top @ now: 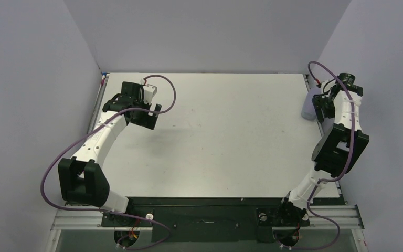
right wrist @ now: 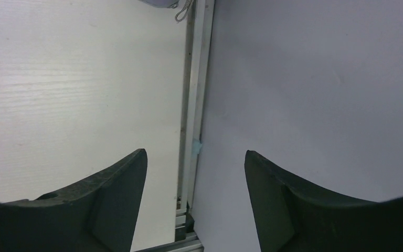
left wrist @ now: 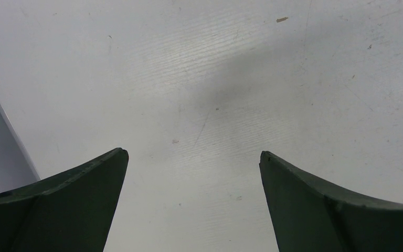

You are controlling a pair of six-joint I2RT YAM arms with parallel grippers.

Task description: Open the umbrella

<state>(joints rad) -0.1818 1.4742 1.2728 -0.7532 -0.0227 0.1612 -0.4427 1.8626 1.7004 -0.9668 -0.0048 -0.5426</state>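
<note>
A pale lavender object [top: 308, 106] lies at the right edge of the table, partly hidden by my right arm. Its edge and a thin cord loop [right wrist: 182, 11] show at the top of the right wrist view. I cannot tell whether it is the folded umbrella or the fabric sleeve. No open canopy or shaft shows. My right gripper [right wrist: 195, 152] is open and empty, over the table's right rail and next to the wall; in the top view it [top: 322, 106] is beside the lavender object. My left gripper [left wrist: 194, 155] is open and empty above bare table at the far left [top: 140, 116].
The white table [top: 225, 142] is boxed in by grey walls at the left, back and right [top: 383, 79]. A metal rail [right wrist: 193, 105] runs along the right edge. Purple cables loop off both arms.
</note>
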